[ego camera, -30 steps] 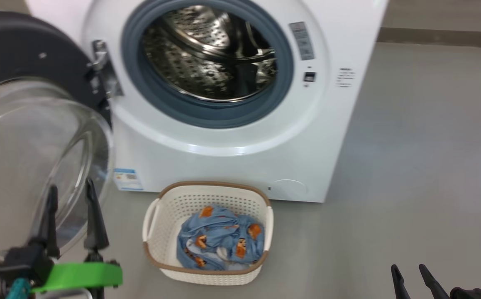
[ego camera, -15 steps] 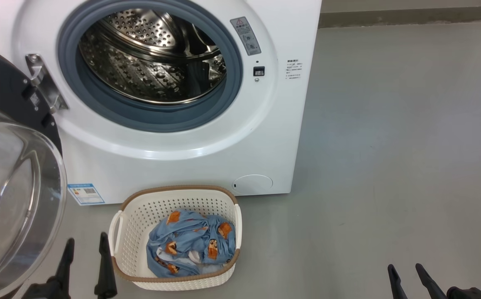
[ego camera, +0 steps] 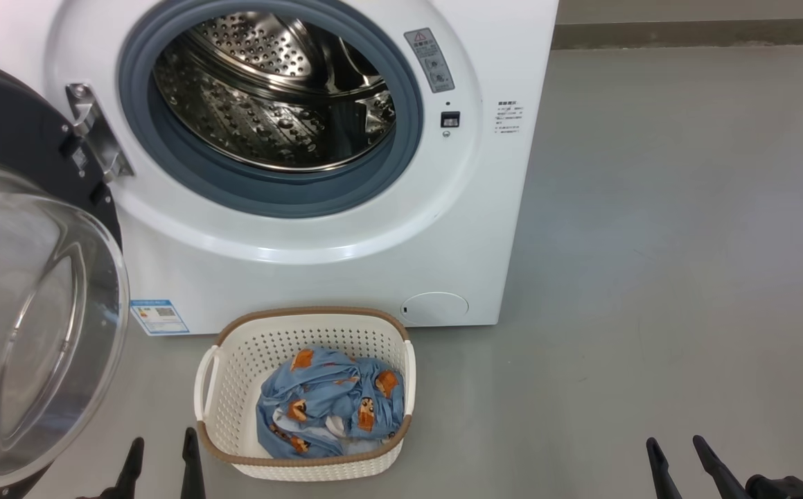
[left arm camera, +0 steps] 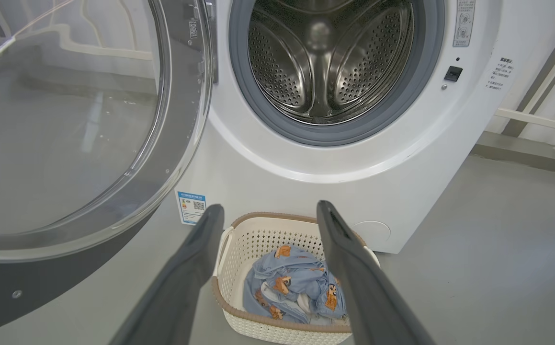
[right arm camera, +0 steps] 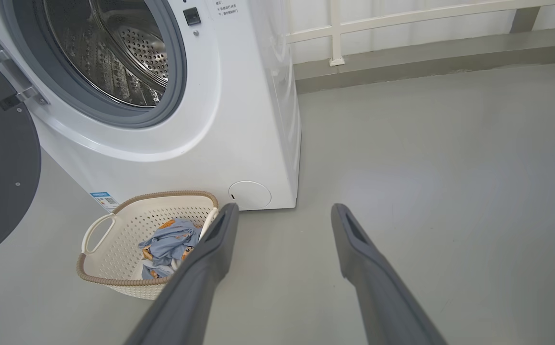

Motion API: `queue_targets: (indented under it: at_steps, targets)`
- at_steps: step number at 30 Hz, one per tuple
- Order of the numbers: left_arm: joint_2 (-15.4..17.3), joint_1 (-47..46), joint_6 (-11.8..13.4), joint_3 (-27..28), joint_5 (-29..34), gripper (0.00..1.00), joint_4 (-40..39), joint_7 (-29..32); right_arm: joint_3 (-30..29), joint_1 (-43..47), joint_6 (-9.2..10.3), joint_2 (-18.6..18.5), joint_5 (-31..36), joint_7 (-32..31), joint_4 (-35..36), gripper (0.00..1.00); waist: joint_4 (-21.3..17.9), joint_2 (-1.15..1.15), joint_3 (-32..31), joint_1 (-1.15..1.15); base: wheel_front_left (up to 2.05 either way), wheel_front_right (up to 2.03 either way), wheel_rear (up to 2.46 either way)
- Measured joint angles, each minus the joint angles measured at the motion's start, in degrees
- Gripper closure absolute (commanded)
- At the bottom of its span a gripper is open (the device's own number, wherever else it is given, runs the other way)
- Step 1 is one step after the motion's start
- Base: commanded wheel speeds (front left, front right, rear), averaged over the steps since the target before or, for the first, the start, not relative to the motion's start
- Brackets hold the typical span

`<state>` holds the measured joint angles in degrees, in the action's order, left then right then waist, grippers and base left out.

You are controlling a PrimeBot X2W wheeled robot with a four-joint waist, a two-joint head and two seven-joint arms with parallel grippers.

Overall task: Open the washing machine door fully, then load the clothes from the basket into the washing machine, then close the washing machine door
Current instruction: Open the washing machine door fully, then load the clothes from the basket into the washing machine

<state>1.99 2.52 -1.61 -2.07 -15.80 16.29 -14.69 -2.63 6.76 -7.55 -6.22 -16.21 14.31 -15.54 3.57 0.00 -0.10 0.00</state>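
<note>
At nine o'clock the washing machine door (ego camera: pixel 27 312) stands swung wide, clearing the drum (ego camera: pixel 269 104) at twelve; the left gripper (ego camera: pixel 164 438), at seven, is spread and empty; the basket (ego camera: pixel 304 313) sits at six before the washing machine (ego camera: pixel 346 270), the clothes (ego camera: pixel 332 405) inside, within easy reach; the right gripper (ego camera: pixel 675 441), at five, gapes empty.

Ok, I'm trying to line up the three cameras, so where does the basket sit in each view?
Head view: basket at bottom centre, slightly left.
Left wrist view: basket at bottom centre.
Right wrist view: basket at lower left.
Shared landmark: round cover, above and right of the basket each time.
</note>
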Motion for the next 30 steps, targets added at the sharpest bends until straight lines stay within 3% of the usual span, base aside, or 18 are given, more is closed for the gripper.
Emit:
queue_targets:
  at_steps: [30]
  targets:
    - [0.0, 0.83, 2.02, -1.66, -1.76, 0.0, 4.3, 0.01, -0.02, -0.08, 0.0, -0.69, 0.01, 0.0, 0.38, 0.0, 4.31, 0.0, -0.7, 0.0, 0.0, 0.0, 0.0]
